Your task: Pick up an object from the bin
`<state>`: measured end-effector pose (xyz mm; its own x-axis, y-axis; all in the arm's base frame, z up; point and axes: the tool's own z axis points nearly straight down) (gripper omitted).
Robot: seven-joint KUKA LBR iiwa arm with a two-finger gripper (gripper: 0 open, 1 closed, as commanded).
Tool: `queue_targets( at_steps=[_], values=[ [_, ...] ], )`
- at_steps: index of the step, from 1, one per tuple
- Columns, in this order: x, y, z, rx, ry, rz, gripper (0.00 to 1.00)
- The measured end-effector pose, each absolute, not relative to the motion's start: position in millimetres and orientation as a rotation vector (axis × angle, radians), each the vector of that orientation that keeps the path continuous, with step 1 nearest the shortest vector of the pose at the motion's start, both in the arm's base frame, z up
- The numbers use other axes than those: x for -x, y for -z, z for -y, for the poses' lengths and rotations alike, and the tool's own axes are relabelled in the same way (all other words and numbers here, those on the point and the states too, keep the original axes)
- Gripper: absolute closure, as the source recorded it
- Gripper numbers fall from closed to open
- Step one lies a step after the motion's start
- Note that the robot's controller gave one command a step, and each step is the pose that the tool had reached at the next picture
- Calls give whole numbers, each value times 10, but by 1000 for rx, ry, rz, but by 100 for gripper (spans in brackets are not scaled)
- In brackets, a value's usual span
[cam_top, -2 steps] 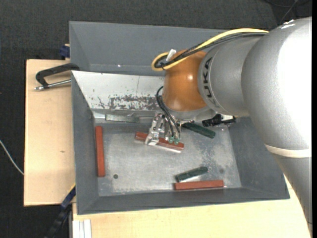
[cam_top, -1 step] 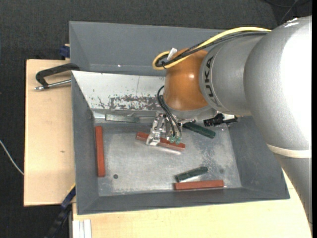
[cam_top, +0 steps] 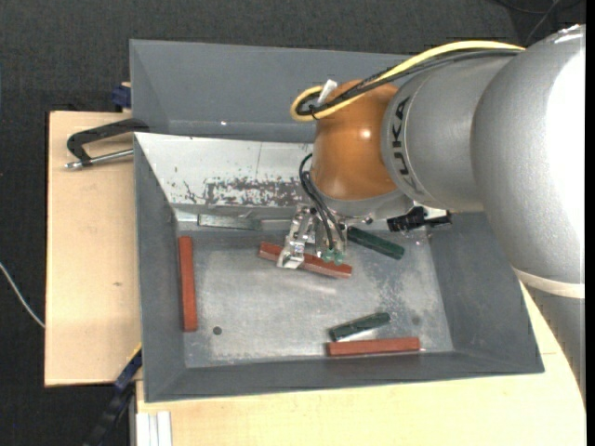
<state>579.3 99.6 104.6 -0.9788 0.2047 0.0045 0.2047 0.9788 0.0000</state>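
Red bar (cam_top: pixel 337 268) lies on scuffed bin floor (cam_top: pixel 251 305) under parted jaws.

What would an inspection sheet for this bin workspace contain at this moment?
surface: grey metal bin, floor scuffed, with a small dark speck.
job's things: middle red stick, lying flat under the gripper.
clutter: left red stick along the wall; lower red stick beside lower green stick; right green stick; grey bar at the far wall.
grippers: gripper low over the middle red stick; grasp not judgeable.
cables: yellow cable over the orange wrist cover.
surroundings: dark floor.
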Motion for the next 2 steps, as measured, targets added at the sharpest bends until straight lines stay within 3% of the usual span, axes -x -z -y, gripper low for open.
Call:
queue_targets(
  at_steps=[2],
  values=[
    [-5825,-1380,-1005,323,6,3134,100]
  ],
)
